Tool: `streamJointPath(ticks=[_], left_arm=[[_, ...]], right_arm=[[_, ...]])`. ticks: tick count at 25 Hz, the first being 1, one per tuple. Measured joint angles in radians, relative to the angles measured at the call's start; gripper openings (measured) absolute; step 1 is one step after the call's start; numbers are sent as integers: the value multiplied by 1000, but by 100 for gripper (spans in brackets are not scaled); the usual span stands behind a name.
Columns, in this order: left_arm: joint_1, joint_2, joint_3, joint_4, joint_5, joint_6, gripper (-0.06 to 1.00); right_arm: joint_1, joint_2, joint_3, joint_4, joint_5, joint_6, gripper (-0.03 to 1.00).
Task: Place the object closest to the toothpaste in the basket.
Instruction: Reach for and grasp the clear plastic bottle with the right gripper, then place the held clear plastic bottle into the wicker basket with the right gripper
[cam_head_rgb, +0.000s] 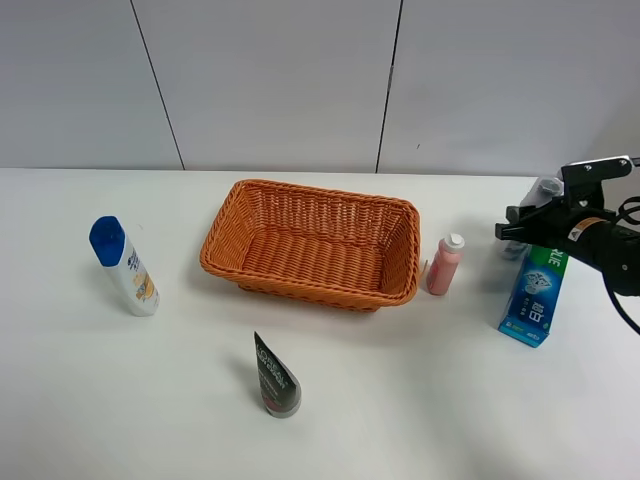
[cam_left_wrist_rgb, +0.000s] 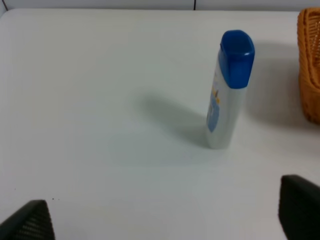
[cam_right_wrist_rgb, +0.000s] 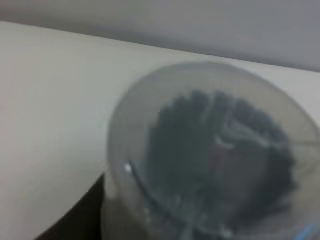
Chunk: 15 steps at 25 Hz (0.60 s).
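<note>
The toothpaste is a blue-green box (cam_head_rgb: 535, 295) lying on the white table at the far right. Just behind it stands a clear round container (cam_head_rgb: 545, 188) with dark contents, which fills the right wrist view (cam_right_wrist_rgb: 210, 160) as a blur. My right gripper (cam_head_rgb: 522, 233) hangs over the box's far end, right at the container; its fingers do not show clearly. The orange wicker basket (cam_head_rgb: 300, 190) sits mid-table and holds nothing. My left gripper (cam_left_wrist_rgb: 165, 215) is open, with its fingertips (cam_left_wrist_rgb: 30, 222) wide apart low over bare table.
A pink bottle (cam_head_rgb: 444, 264) stands between the basket and the toothpaste box. A white bottle with a blue cap (cam_head_rgb: 125, 268) stands at the left, also in the left wrist view (cam_left_wrist_rgb: 227, 95). A black tube (cam_head_rgb: 275, 378) stands at the front.
</note>
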Motion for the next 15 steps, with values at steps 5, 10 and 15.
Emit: streamJointPath(ticks=[5,10,15], left_arm=[[0,0,0,0,0,0,89],[0,0,0,0,0,0,89],[0,0,0,0,0,0,89]], right_arm=[[0,-3,0,2,-12,3,43],[32,-110,-37,-16,3,51,43],[175,-211,-197,-39,141,149,43]])
